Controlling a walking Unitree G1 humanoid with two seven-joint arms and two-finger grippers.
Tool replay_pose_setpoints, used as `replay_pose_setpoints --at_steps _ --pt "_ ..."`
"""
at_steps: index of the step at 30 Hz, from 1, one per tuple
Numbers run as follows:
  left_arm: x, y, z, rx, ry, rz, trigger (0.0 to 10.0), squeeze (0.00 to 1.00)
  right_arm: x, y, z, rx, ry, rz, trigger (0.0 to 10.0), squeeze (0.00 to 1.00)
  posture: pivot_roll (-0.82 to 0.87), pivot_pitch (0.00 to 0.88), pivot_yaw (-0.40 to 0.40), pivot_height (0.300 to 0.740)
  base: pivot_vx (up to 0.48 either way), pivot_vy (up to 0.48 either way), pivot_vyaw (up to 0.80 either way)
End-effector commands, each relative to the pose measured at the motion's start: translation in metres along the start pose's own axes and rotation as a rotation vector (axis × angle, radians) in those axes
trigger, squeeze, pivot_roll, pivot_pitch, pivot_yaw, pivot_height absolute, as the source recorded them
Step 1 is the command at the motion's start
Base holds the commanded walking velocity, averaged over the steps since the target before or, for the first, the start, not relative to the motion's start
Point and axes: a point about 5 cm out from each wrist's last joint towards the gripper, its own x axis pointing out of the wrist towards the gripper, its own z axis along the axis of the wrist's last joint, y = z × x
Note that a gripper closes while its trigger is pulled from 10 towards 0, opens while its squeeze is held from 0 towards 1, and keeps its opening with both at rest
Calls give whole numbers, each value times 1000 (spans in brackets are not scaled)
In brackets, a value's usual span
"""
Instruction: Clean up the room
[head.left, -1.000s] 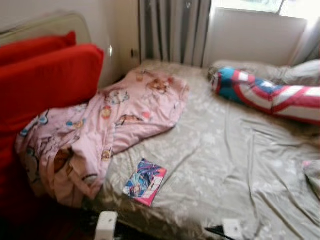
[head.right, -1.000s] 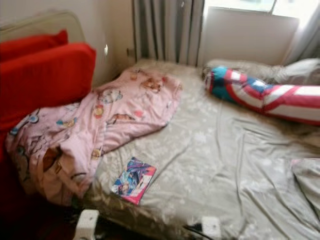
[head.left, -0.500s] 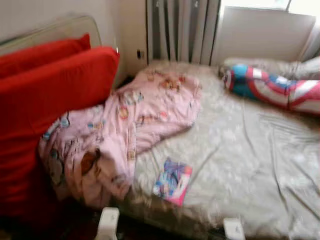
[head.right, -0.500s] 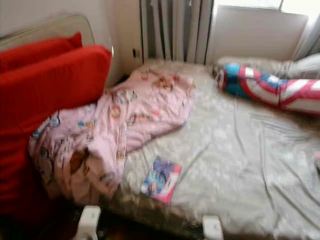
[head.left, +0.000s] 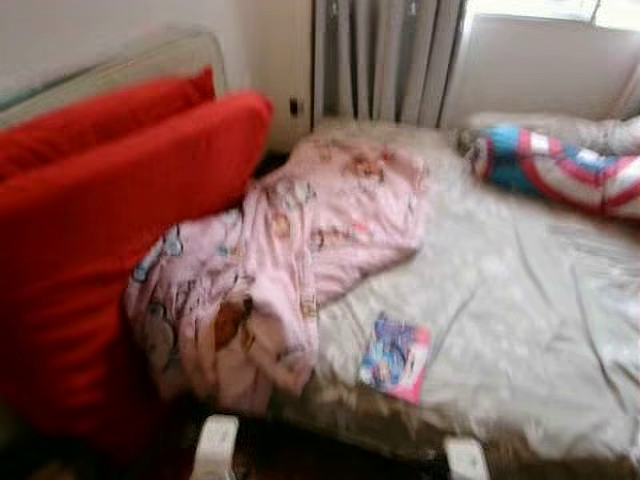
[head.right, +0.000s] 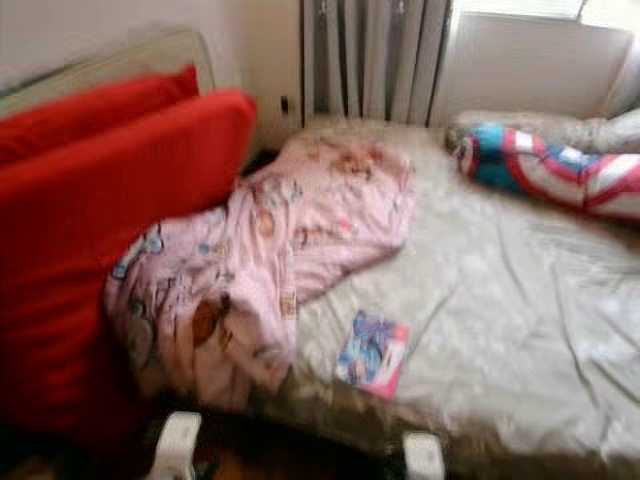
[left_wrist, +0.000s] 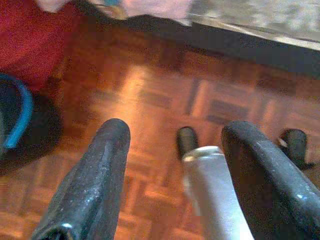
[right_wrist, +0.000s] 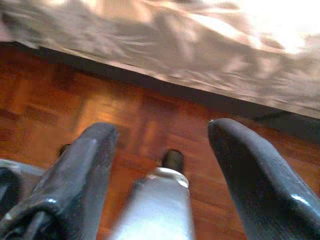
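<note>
Bed seen from the foot end, covered by a beige patterned sheet, wrinkled across most of the surface. Pink cartoon-print blanket lay crumpled along the bed's left side, spilling over the near left corner toward the floor. Small pink-and-blue book lay flat on the sheet near the front edge, just beside the blanket's lower folds, not touching them. Red, white and blue bolster pillow lay across the far right of the bed, near the window wall. Two large red cushions stood on edge against the left side of the bed, one behind the other, leaning on a pale headboard-like panel. Grey curtains hung behind the bed's far corner. Head views blurred throughout.

Left gripper hung low over the parquet floor, both black fingers spread apart, nothing between them. Dark bed base edge, a strip of sheet and a fold of pink blanket visible beyond the fingers; red fabric and a dark object with a blue rim off to one side, identity not determinable.

Right gripper likewise hung over the parquet, fingers spread wide, holding nothing. Overhanging beige sheet edge and dark bed base visible beyond the fingertips.
</note>
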Motion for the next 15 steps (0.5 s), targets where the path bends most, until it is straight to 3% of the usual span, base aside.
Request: replay_pose_setpoints --at_steps 1,15 --pt "0 -10 2 -11 -15 -24 10000 0 -2 -11 -2 -7 3 -28 10000 0 -51 0 3 740 0 0 0" --pt "0 -9 2 -6 -12 -33 10000 0 -2 -9 -2 -2 -3 -22 10000 0 -49 0 9 740 0 0 0"
